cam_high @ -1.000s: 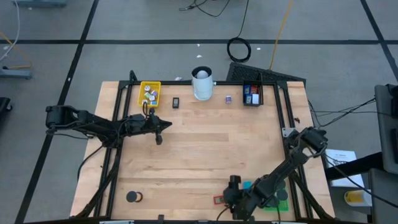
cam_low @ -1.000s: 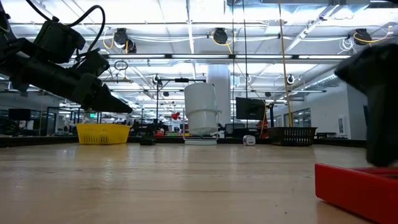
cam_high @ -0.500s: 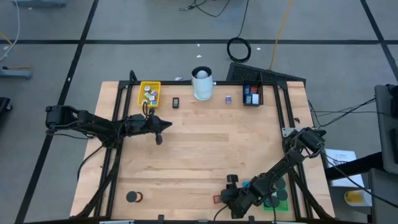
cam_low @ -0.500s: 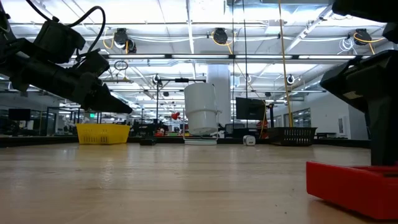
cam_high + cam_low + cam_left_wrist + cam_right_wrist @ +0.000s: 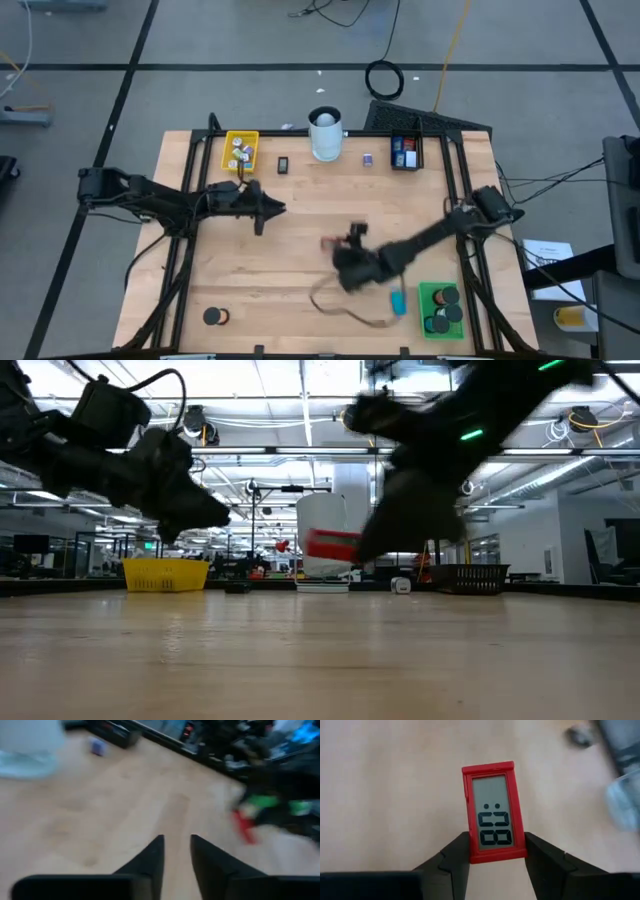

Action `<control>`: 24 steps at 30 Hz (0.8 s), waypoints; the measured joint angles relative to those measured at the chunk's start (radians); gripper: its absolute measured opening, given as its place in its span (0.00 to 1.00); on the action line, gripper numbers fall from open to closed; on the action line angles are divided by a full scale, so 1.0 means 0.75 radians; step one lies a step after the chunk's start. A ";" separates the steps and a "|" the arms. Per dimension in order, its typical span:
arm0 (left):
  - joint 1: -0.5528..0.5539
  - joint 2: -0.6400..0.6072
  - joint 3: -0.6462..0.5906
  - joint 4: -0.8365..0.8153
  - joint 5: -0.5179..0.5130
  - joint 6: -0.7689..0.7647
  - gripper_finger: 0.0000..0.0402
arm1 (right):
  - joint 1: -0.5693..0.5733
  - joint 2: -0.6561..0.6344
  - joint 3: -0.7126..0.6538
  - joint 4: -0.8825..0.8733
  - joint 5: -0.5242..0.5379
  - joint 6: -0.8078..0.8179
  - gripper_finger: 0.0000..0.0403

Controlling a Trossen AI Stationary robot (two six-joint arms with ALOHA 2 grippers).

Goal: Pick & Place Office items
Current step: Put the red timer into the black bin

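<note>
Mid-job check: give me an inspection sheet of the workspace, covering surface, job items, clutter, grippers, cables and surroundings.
Surface: wooden table, in a black frame.
Job's things: red clock in the right gripper; blue piece beside the green tray, which holds black discs; small pieces in the yellow tray and black tray; black disc at the near left corner.
Clutter: white cylinder at the far edge.
Grippers: right closed on the clock, mid-table, raised; left gripper slightly open, empty, above the table.
Cables: coil on the floor.
Surroundings: nobody seen.
</note>
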 joint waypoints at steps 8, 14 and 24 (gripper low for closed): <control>-0.055 0.221 0.158 0.034 -0.031 -0.192 0.55 | -0.245 0.006 0.002 0.337 0.067 -0.369 0.37; -0.074 0.334 0.183 0.247 0.041 -0.235 0.66 | -0.271 0.008 0.001 0.445 0.062 -0.492 0.38; -0.150 0.455 0.280 0.219 -0.008 -0.202 0.67 | -0.271 0.008 0.001 0.550 0.058 -0.579 0.38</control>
